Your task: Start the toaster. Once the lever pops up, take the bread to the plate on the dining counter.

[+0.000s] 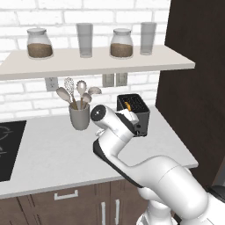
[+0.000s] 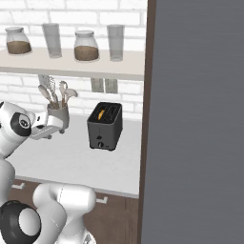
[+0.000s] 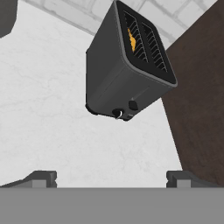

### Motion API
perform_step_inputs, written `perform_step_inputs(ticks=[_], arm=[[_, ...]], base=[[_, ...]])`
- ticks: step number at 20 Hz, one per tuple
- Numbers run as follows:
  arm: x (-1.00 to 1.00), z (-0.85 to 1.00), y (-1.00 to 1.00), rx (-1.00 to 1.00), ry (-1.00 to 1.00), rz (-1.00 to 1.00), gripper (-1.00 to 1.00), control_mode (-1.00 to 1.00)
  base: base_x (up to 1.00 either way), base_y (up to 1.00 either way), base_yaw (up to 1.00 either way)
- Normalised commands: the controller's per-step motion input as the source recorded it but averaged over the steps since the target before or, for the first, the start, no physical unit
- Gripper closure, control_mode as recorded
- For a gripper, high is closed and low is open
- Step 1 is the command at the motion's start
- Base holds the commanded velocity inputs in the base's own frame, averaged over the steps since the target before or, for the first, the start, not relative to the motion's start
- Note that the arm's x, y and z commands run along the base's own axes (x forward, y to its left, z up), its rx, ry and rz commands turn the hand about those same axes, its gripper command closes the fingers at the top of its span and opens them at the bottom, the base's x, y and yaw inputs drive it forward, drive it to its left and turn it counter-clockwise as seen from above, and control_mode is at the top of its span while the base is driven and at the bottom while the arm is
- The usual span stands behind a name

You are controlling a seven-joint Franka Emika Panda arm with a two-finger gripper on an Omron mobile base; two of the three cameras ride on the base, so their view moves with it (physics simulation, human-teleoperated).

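White counter (image 1: 52, 154) runs along the white brick wall (image 1: 26, 103), tall dark brown panel (image 1: 193, 79) at its right end. Shelf (image 1: 88, 61) above holds two lidded jars with brown contents (image 1: 39, 44) (image 1: 121, 44) and two empty glasses (image 1: 85, 39) (image 1: 148, 38). Black cooktop (image 1: 9, 147) sits at the counter's left edge.

Toaster (image 2: 105, 126) stands upright on the counter near the right end, close to the brown panel, just right of the grey utensil cup (image 2: 58, 116) holding spoons and a whisk. Bread (image 3: 131, 38) sits down in the toaster's left slot, only an orange edge showing through the grille. Lever (image 3: 133, 105) is a small dark tab on the narrow front face, low down, next to a round knob (image 3: 117, 113).

Gripper (image 3: 111, 178) hovers over bare counter in front of the toaster, well apart from it, fingers (image 3: 43, 178) spread wide, holding nothing.

No brands, labels or legible writing on anything.
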Motion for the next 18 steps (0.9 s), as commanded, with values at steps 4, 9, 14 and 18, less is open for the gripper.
perform_step_inputs(ticks=[4,9,14,18], arm=[[0.00,0.00,0.00,0.00,0.00,0.00,-1.00,-1.00],[0.00,0.00,0.00,0.00,0.00,0.00,-1.00,-1.00],[0.00,0.00,0.00,0.00,0.00,0.00,-1.00,-1.00],[0.00,0.00,0.00,0.00,0.00,0.00,-1.00,-1.00]], base=[[0.00,0.00,0.00],[0.00,0.00,0.00],[0.00,0.00,0.00],[0.00,0.00,0.00]])
